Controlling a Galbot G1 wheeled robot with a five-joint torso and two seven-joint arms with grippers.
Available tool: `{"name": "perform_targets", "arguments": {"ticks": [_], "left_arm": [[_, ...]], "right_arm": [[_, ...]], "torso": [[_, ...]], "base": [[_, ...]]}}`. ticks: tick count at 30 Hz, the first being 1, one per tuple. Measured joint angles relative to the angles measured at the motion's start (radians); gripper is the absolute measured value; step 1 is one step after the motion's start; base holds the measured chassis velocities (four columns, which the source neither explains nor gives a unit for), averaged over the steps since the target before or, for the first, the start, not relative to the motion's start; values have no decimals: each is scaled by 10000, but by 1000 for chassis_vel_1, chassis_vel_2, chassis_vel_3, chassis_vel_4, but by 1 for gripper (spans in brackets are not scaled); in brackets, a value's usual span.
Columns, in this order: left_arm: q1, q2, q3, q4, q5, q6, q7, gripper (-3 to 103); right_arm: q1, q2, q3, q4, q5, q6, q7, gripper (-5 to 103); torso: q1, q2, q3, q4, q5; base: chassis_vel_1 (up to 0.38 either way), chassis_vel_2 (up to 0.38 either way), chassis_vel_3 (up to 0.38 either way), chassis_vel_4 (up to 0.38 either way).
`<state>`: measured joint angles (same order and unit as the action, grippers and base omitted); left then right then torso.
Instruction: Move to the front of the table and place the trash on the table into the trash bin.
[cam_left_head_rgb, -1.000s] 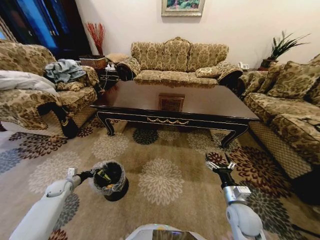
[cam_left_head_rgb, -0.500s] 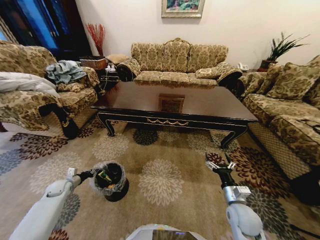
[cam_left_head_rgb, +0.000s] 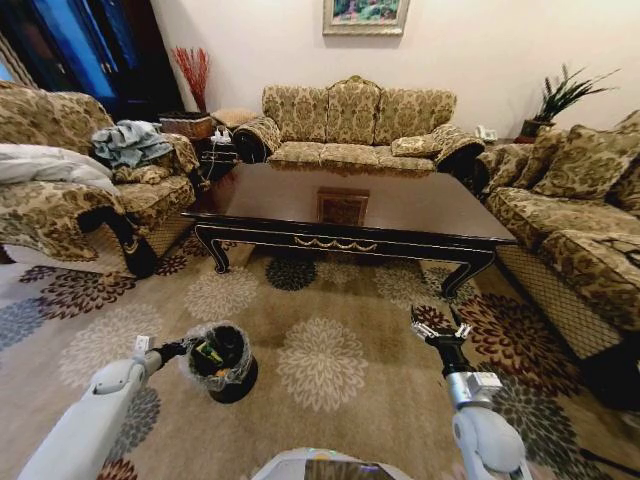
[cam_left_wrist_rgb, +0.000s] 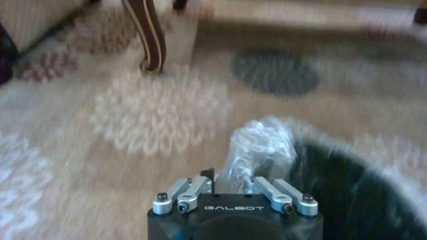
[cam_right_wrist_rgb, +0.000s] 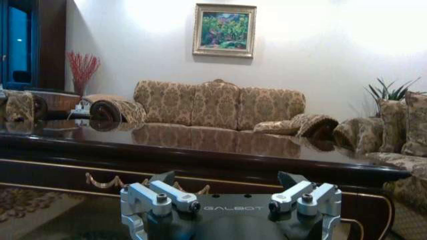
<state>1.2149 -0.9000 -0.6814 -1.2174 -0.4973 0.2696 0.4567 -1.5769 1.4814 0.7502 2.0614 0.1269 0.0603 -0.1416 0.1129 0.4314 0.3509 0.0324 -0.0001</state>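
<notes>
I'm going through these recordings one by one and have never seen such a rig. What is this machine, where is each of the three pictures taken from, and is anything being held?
This is a wheeled robot with two arms. The wide picture comes from a camera on its head, looking down into a living room. The other two come from cameras on its wrists, so each shows that arm's own gripper up close.

The left gripper has its fingers closed on the bag-lined rim of the trash bin. The bin stands on the carpet with some trash inside.

The right gripper hangs open above the carpet, holding nothing and facing the table. The table's glossy top looks bare.
</notes>
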Motion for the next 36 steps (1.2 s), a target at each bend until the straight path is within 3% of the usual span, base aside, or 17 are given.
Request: {"name": "perform_targets", "arguments": {"ticks": [2, 3, 5, 11, 15, 19, 21, 23, 26, 28, 30, 34, 35, 36], "left_arm": [[326, -157, -295, -461, -859, -960, -207, 36], [326, -157, -295, -461, -859, -960, -207, 36], [581, -275, -538, -825, -1542, -1703, -339, 46], [817, -288, -787, -983, -1826, -1928, 310, 63], [865, -281, -898, -913, -1438, -1945, 718, 85], [894, -264, -988, -875, -1133, -1947, 1054, 90], [897, -202, -1212, -630, -337, -2163, 2004, 98], [893, -108, -1353, -386, 421, -2613, 2716, 100], [861, -37, -1405, -209, 1033, -2846, 2945, 100], [721, 3, -1405, 48, 2045, -3041, 2634, 100], [668, 7, -1402, 103, 2413, -3067, 2399, 100], [156, 55, -1431, 603, 4616, -3479, 925, 100], [156, 55, -1431, 603, 4616, -3479, 925, 100], [-13, 76, -1447, 757, 5210, -3601, 526, 100]], "right_arm": [[0, 0, 0, 0, 0, 0, 0, 100], [0, 0, 0, 0, 0, 0, 0, 100], [1, 0, 0, 0, 0, 1, 0, 100], [0, 0, 1, 0, 0, 0, 0, 100], [0, 0, 1, 0, 0, 0, 0, 100], [0, 0, 1, 0, 0, 0, 0, 100], [0, 0, 1, 0, 0, 0, 0, 100], [0, 0, 1, 0, 0, 1, 0, 100], [0, 0, 1, 0, 0, 0, 0, 100], [0, 0, 1, 0, 0, 0, 0, 100], [0, 0, 1, 0, 0, 0, 0, 100], [0, 0, 1, 0, 0, 0, 0, 100], [0, 0, 1, 0, 0, 0, 0, 100], [0, 0, 0, 0, 0, 0, 0, 100]], "torso": [[-2, -6, -4, 0, 1], [-2, -6, -4, 0, 1], [-4, -10, -8, 1, 2], [-7, -18, -12, 1, 0], [-9, -25, -16, 0, 0], [-9, -26, -17, 0, 0], [-10, -28, -19, 0, 1], [-10, -31, -20, 1, 0], [-11, -32, -21, 1, 2], [-12, -34, -22, 1, -2], [-11, -34, -22, 1, -2], [-12, -36, -23, 1, 0], [-12, -36, -23, 1, 0], [-12, -36, -24, 0, 0]], "base": [[0, 0, 0, 0], [0, 0, 0, 0], [0, 0, 0, 0], [0, 0, 0, 0], [0, 0, 0, 0], [0, 0, 0, 0], [0, 0, 0, 0], [0, 0, 0, 0], [0, 0, 0, 0], [0, 0, 0, 0], [0, 0, 0, 0], [0, 0, 0, 0], [0, 0, 0, 0], [0, 0, 0, 0]]}}
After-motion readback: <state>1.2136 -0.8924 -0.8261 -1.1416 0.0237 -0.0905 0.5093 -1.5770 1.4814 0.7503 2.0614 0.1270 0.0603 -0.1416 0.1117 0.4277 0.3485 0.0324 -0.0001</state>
